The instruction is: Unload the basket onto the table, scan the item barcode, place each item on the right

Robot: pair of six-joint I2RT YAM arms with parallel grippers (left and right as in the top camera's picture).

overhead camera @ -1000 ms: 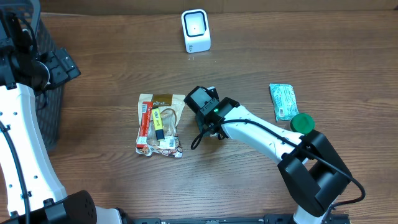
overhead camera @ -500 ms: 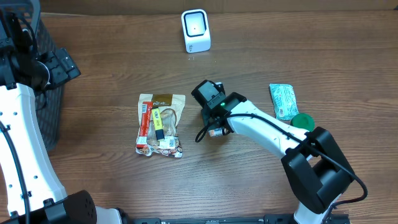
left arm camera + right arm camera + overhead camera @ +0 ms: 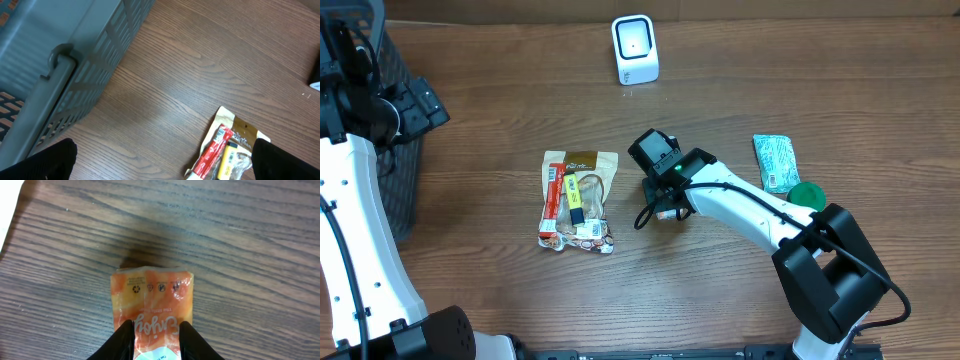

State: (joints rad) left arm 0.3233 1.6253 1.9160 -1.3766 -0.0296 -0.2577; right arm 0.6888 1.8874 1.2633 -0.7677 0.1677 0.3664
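As its arm [image 3: 740, 205] reaches leftward, the right gripper [image 3: 156, 330] hovers over an orange packet [image 3: 150, 292].

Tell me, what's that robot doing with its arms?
The right pincer is just above an orange packet lying on the wooden table. The white scanner stands near the table's far edge, so the packet isn't at it yet. The left pincer is wide open and empty, near a grey basket. A snack bag lies on the table, untouched.
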